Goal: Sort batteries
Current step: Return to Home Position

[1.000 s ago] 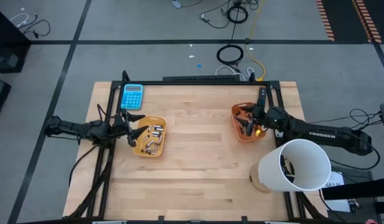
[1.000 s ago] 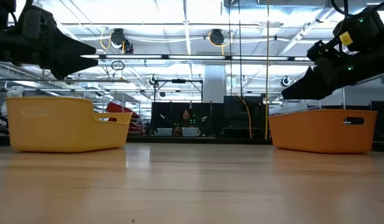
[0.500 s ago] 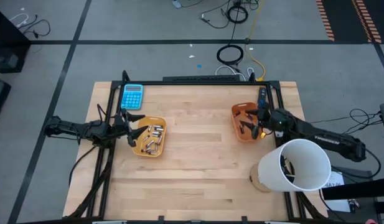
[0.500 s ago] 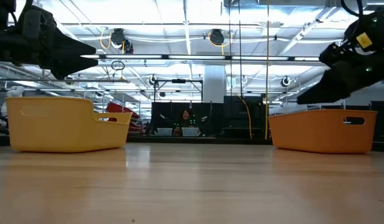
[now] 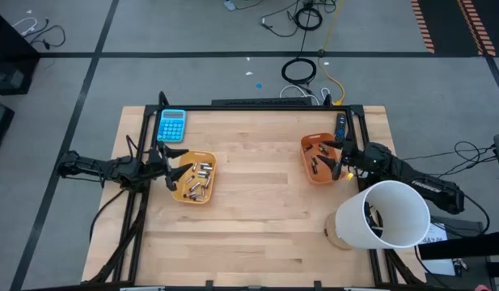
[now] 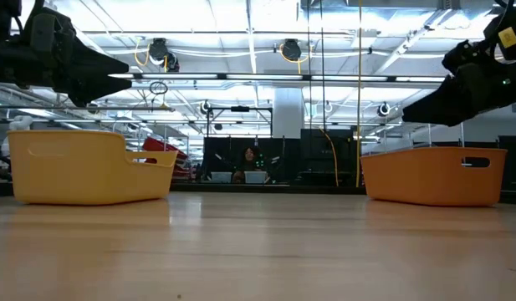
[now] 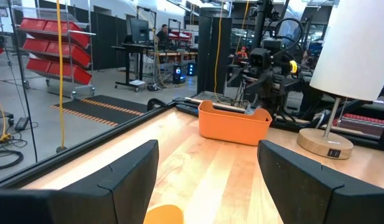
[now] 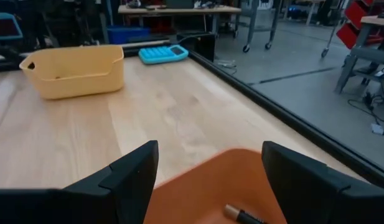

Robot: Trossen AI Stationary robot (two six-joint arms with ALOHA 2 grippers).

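Both gape wide: fingers of your right gripper frame a dark cylindrical battery in the smooth orange tray; your left gripper frames the yellow tray rim.

Grey floor with loose cables, bright ceiling lights overhead, red shelf bins alongside.

Two groups, sorted by colour.

- Silvery-white batteries: a loose cluster lying on their sides at mixed angles in the yellow tray, on the left side of the counter. Several touch or overlap; count not readable.
- Dark batteries: smaller, only a few visible, lying flat and scattered in the orange tray on the right side.
- Right wrist view: one dark battery lies on the orange tray's floor, with a lighter metallic end.
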